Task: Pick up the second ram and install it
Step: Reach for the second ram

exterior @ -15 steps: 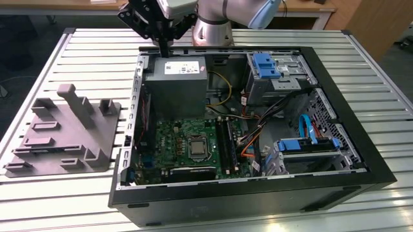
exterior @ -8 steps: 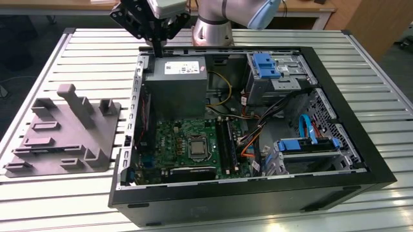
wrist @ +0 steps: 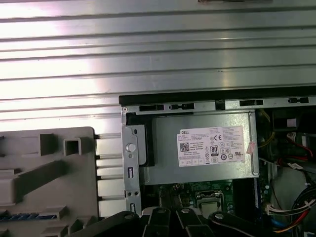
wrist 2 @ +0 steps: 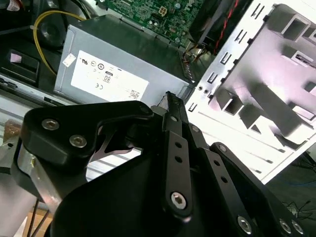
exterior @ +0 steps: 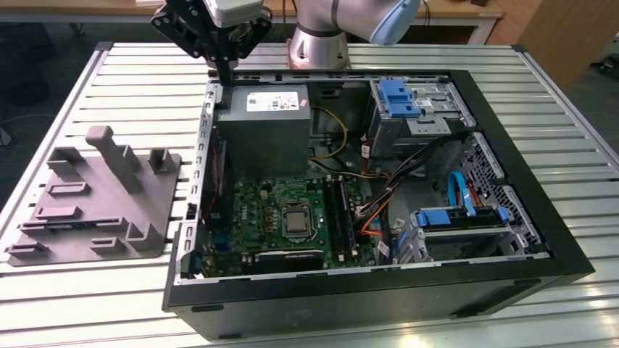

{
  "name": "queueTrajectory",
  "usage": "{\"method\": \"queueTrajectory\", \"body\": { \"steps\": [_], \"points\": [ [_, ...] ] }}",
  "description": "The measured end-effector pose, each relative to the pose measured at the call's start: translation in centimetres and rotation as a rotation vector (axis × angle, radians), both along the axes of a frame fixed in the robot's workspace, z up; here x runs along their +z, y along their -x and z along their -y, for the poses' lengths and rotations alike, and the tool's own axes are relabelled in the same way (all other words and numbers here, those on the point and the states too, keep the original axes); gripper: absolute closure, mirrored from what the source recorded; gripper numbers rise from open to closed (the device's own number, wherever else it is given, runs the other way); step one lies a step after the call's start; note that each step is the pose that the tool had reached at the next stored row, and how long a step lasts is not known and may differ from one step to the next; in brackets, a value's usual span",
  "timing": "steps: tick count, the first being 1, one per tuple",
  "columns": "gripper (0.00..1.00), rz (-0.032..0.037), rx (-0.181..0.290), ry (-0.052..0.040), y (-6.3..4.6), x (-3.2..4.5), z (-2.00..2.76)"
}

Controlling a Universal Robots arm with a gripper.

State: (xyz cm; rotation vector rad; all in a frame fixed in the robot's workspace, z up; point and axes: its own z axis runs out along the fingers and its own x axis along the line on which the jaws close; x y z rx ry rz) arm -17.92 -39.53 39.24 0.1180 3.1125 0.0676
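- The gripper (wrist 2: 169,101) hangs above the power supply (wrist 2: 113,54) corner, probably high to clear the case (exterior: 387,293) wall.
- It's shut and isn't carrying anything.
- Second ram: can't pick it out. Dark strips sit in the board slots (exterior: 338,210).
- The grey fixture (exterior: 97,196) sits on the counter (exterior: 387,56) beside the case, within easy reach.

Table (exterior: 97,304): ribbed bare metal with a bright sheen, glaring white in the first wrist view; fixture (exterior: 97,203): grey plastic, matt, smooth faces. Case (exterior: 387,293): black matt shell outside, dull grey punched sheet metal inside; power supply (exterior: 261,138): plain grey sheet metal, faintly satin, with a white paper label (exterior: 275,101); caddies (exterior: 399,98): blue plastic, slight gloss. Gripper (wrist 2: 170,98): smooth black matt links set with shiny metal screw heads, as seen in the second wrist view.
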Motion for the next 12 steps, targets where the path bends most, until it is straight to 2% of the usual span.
{"method": "queueTrajectory", "body": {
  "steps": [12],
  "points": [
    [0.9,0.0,0.0,0.0,2.0,-0.02,-0.17]
  ]
}}
